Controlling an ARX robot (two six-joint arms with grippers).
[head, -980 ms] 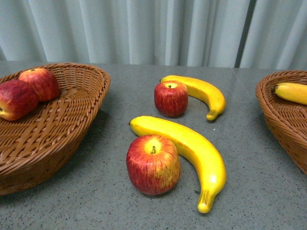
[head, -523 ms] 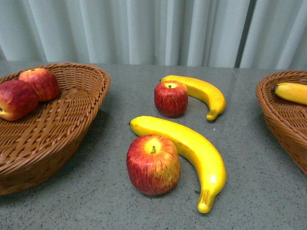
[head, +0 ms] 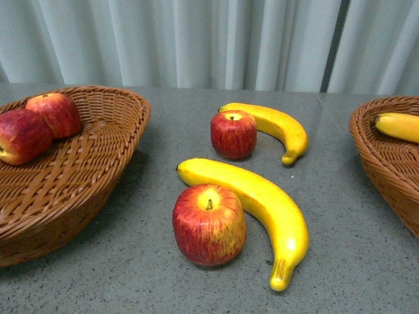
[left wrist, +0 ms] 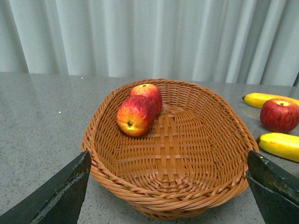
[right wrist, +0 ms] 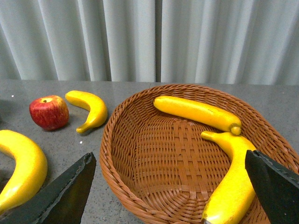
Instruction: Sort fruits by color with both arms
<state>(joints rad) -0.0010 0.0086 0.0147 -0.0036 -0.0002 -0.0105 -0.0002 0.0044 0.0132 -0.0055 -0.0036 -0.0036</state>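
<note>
On the grey counter (head: pixel 150 281) the near apple (head: pixel 209 224) touches a long banana (head: pixel 262 206) curving along its right side, and behind that apple a far apple (head: pixel 233 134) sits against a second banana (head: pixel 275 127). Left of the near apple the left basket (head: pixel 98 170) holds two apples (left wrist: pixel 140 109); to its right the right basket (right wrist: pixel 154 158) holds two bananas (right wrist: pixel 196 112). The left end effector (left wrist: pixel 167 186), fingers wide apart, faces the left basket, and the right end effector (right wrist: pixel 168 186), equally spread, faces the right basket

The apples (head: pixel 209 224) are red, streaked yellow. The bananas (head: pixel 262 203) are bright yellow with brownish tips. The left basket (head: pixel 78 176) and right basket (head: pixel 383 163) are warm brown woven wicker. The bench (head: pixel 170 124) is speckled grey and the curtain (head: pixel 196 39) is pale grey-white.
</note>
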